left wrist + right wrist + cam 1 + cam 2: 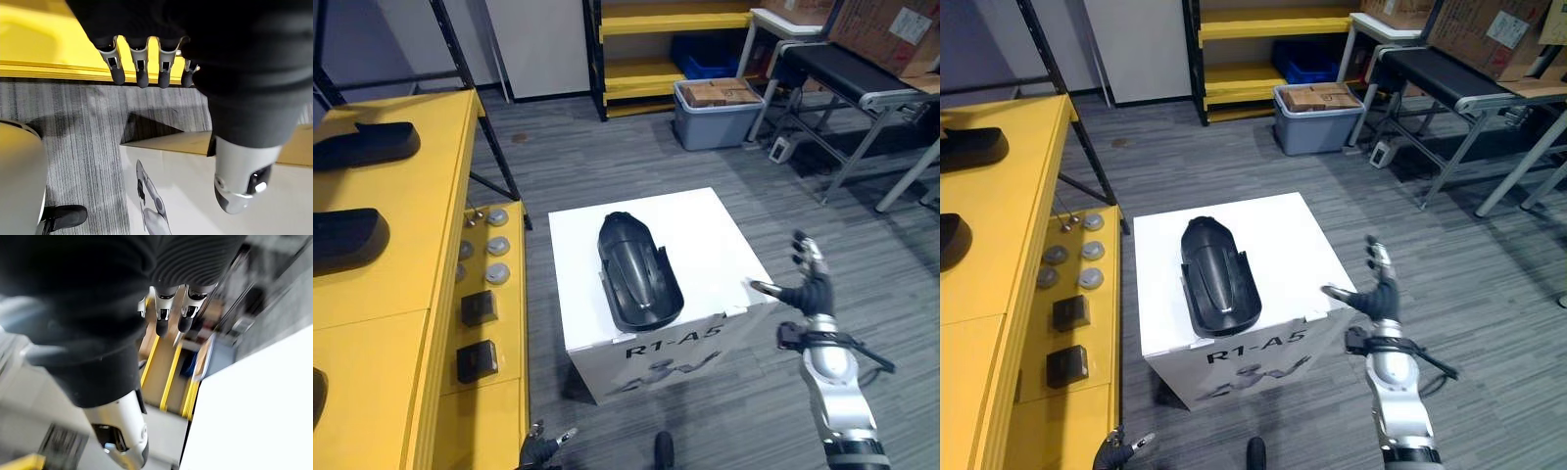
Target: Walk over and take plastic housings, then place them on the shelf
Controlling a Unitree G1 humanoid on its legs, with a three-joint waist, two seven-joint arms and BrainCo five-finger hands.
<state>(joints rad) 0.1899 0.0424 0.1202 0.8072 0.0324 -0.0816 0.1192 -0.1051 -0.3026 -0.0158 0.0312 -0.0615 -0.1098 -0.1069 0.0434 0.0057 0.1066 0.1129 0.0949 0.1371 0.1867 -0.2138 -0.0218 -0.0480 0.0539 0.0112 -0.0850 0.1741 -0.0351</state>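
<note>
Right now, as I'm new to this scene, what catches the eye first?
A black housing lies on top of a white box in the middle of the floor. To the left, a yellow shelf carries other housings. The right hand is open, raised beside the box's right edge.

Right hand [813,289] raised on an upright silver forearm [837,392], fingers straight and spread, thumb out to the side (its wrist view agrees). Left hand [539,447] hangs low by the robot's left side, fingers relaxed, loosely extended.
</note>
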